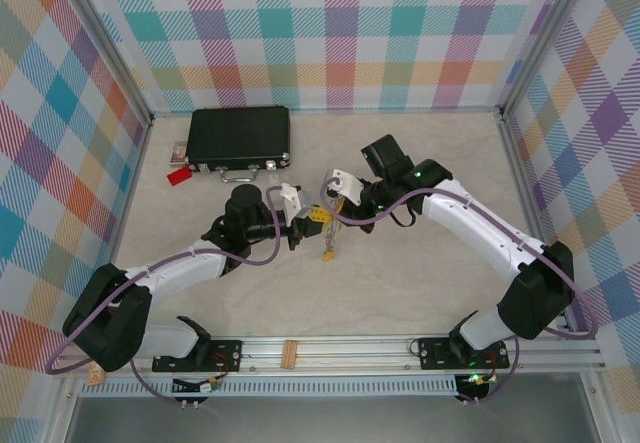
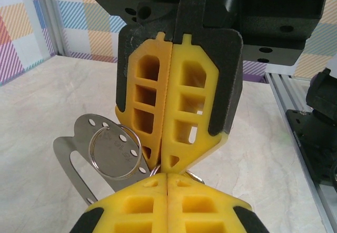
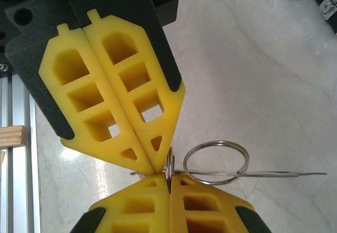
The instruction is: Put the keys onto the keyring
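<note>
L pincer (image 2: 167, 183) and R pincer (image 3: 169, 183) both pressed together, tip to tip; we see keyring (image 3: 216, 143) just beside tips.

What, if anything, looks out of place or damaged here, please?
Nothing stands out: the left gripper and right gripper meet shut, tip to tip, at the keyring; the case lies closed at the back.

- My finger pads (image 2: 137, 204): yellow plastic, matt and a little grainy, with black matt backing.
- The keyring (image 3: 217, 142): thin polished metal wire, glossy.
- The flat plate (image 2: 71, 154): brushed metal, dull shine.
- The table (image 3: 253, 75): smooth, pale, marble-like surface.
</note>
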You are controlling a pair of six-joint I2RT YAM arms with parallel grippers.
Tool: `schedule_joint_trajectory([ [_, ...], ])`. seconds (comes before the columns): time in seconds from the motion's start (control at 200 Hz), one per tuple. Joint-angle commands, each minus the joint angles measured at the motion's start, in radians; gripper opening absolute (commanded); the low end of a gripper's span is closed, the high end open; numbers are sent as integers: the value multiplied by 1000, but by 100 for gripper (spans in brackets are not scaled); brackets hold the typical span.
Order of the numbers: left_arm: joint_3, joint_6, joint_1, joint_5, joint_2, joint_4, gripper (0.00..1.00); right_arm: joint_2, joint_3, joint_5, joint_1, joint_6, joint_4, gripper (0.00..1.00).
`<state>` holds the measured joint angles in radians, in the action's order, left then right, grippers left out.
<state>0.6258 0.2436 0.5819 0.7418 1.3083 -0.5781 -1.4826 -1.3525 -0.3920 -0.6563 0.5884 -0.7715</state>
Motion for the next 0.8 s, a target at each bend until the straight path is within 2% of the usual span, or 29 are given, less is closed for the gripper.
schedule_joint_trajectory([
  [0.0,-2,3,7,-8,-26,-66,0,29,-1,7,-19,-10,50,0],
  [0.29,-6,-31,6,53,-57,-86,0,12,-9,74,-9,-48,57,0],
  [0.46,-22,-12,6,-34,-60,-91,0,34,6,60,-8,-47,77,0],
  [0.53,-30,-7,4,-91,-61,-101,8,49,17,46,-8,-38,82,0],
  [0.585,-35,8,1,-121,-62,-97,20,64,28,31,-7,-32,93,0],
  [0.71,-54,26,-1,-173,-66,-117,29,96,57,17,-7,-19,128,0],
  [0.795,-70,51,-1,-175,-66,-152,30,100,68,13,-9,-3,133,0],
])
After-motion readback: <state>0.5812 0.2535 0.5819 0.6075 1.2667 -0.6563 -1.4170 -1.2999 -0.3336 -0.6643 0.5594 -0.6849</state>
